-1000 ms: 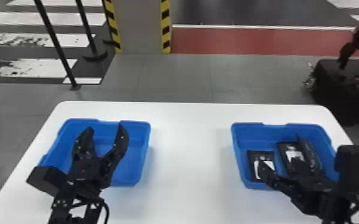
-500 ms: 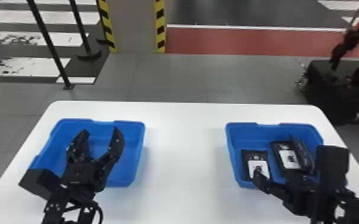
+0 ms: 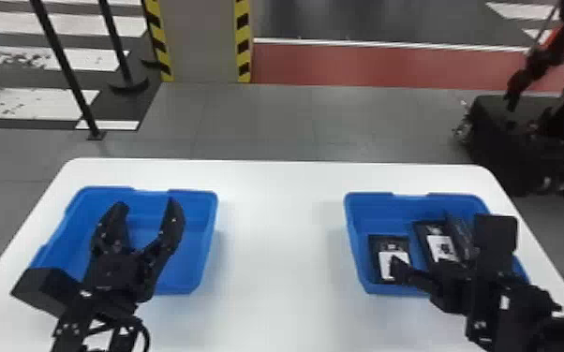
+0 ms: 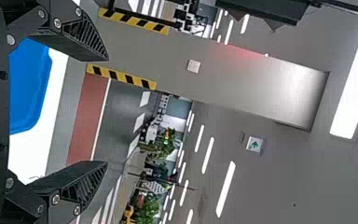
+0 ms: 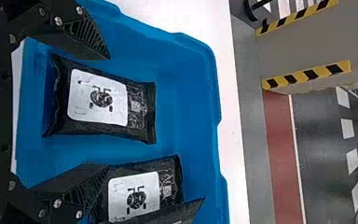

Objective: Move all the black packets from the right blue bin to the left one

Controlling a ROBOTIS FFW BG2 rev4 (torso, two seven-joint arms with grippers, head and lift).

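1. Looking across grey floor (image 3: 229, 117), crossing a red strip (image 3: 365, 65) and meeting a pillar (image 3: 204, 42) edged in yellow and black; passing a black machine (image 3: 496, 140) at far right.
2. Spreading out white in front as a table (image 3: 281, 234), rounding off at the far corners.
3. Sitting well apart on it, in blue: left bin (image 3: 201, 224) and right bin (image 3: 360, 210).
4. Holding the left gripper (image 3: 146, 204) in front of the left bin in the head view, spreading its fingers wide and gripping nothing.
5. Hanging the right gripper (image 3: 419, 271) at the near part of the right bin, parting its fingers widely too, with nothing between them being gripped.
6. Resting three black packets in the right bin: laying the first (image 5: 142, 100) flat near the left wall, setting the second (image 5: 172, 175) beside it, tilting the third (image 5: 182, 214) partly over the second.
7. Showing a white label (image 5: 98, 100) on the first, another (image 5: 135, 196) on the second.
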